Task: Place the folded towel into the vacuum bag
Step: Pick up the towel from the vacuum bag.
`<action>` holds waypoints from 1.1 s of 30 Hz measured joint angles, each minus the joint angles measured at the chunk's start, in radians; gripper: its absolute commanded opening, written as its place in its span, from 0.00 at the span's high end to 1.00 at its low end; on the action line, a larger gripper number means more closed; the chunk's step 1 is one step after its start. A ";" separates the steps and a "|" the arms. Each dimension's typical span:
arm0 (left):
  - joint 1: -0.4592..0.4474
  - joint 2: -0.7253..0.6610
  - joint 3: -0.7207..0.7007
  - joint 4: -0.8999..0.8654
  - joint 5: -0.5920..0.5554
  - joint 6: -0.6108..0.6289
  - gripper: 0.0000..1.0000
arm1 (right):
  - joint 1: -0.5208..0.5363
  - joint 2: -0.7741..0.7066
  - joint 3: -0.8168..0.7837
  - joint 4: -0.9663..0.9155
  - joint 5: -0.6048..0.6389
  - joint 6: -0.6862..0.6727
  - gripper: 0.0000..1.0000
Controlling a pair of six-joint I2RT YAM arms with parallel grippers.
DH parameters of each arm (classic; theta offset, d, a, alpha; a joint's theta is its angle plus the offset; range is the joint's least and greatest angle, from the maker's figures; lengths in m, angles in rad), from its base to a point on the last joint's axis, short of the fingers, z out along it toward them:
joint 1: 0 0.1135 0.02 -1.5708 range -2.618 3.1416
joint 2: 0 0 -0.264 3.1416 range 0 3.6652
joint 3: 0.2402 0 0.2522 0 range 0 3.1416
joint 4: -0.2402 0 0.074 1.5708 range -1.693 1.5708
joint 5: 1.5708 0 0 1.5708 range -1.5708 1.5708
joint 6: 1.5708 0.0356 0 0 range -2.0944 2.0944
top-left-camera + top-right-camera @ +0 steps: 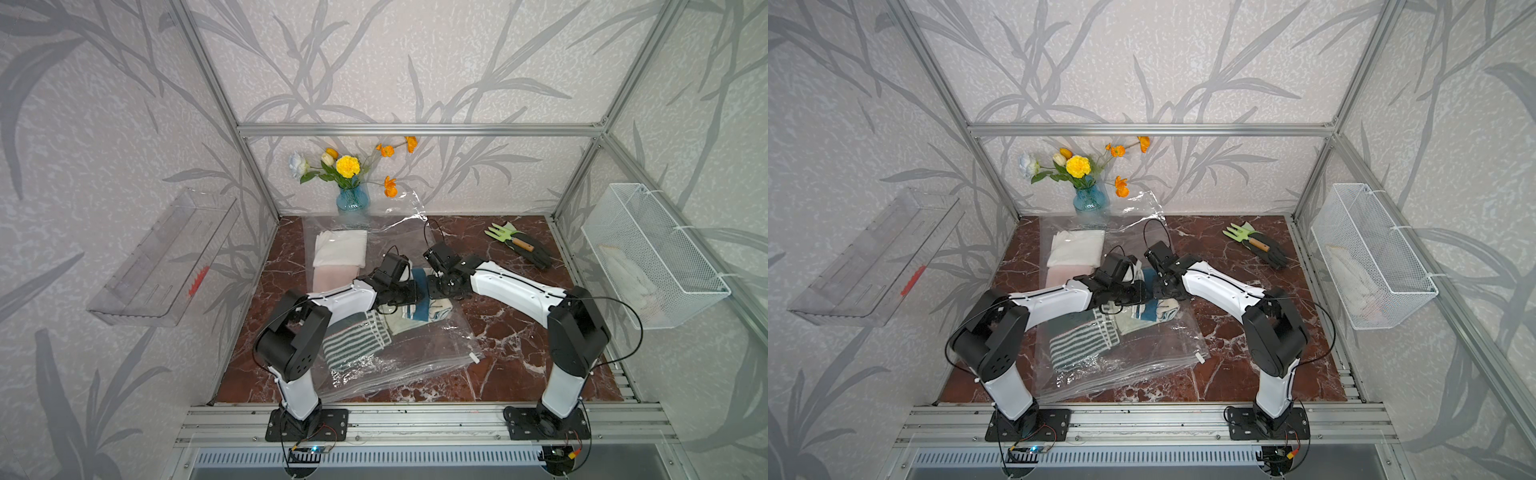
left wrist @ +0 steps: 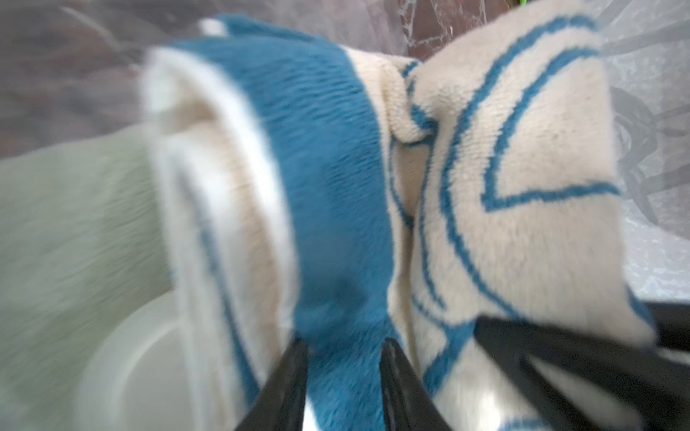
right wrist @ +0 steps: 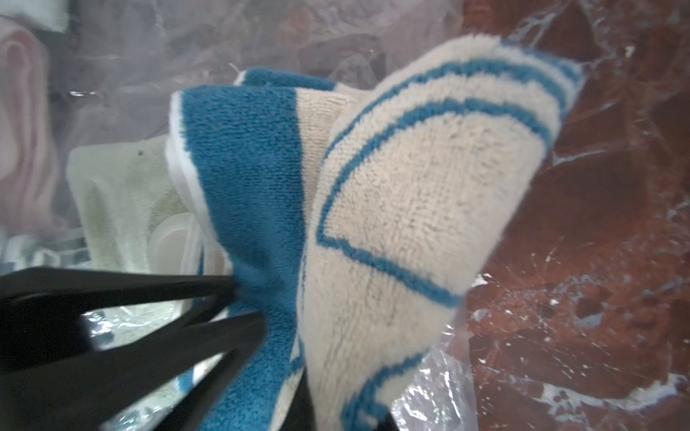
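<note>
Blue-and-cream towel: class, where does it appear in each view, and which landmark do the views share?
Top view: blue-and-cream towel just below picture centre.
Top view: again just below centre.
Left wrist: fills the middle.
Right wrist: middle, bunched upward.
Shared landmark: pale green towel beside it.
</note>
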 measured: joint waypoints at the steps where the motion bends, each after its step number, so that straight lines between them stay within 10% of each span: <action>1: 0.016 -0.033 -0.022 -0.008 -0.005 0.000 0.65 | 0.000 0.000 0.007 -0.011 0.008 -0.009 0.88; 12: 0.035 -0.003 -0.125 0.060 0.009 -0.030 0.70 | 0.093 0.109 0.132 0.002 0.028 -0.011 0.78; 25: 0.150 -0.252 -0.179 -0.103 -0.037 -0.003 0.70 | 0.148 0.209 0.177 0.057 -0.018 -0.060 0.20; 33: 0.194 -0.346 -0.179 -0.179 -0.060 0.022 0.71 | 0.201 0.334 0.294 -0.062 0.145 -0.117 0.24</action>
